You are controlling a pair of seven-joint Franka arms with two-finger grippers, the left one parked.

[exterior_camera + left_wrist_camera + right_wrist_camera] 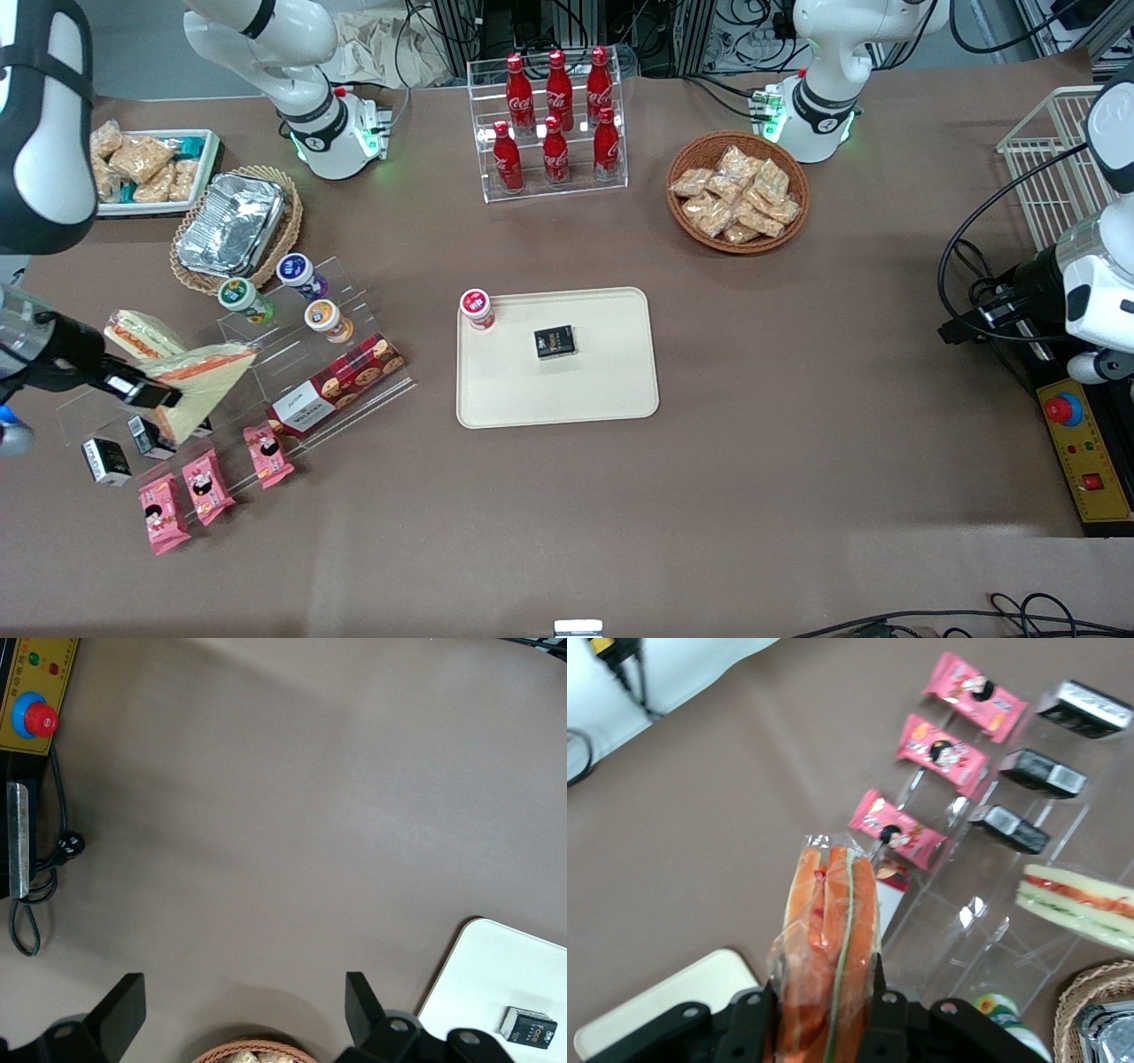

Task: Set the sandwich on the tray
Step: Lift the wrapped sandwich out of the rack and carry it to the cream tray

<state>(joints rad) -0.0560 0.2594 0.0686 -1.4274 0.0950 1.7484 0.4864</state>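
Pinching the sandwich (202, 383) between its fingers, the end effector (149, 394) was held above the clear display stand (266, 372), the sandwich's long axis pointed toward the tray (620, 390), well apart.

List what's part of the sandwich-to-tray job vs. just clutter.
In the job:
- sandwich, held up in the claw above the clear rack
- tray, mid-table

Lying about:
- second wrapped sandwich on the rack
- black box and red-capped jar on the tray
- Coca-Cola bottles
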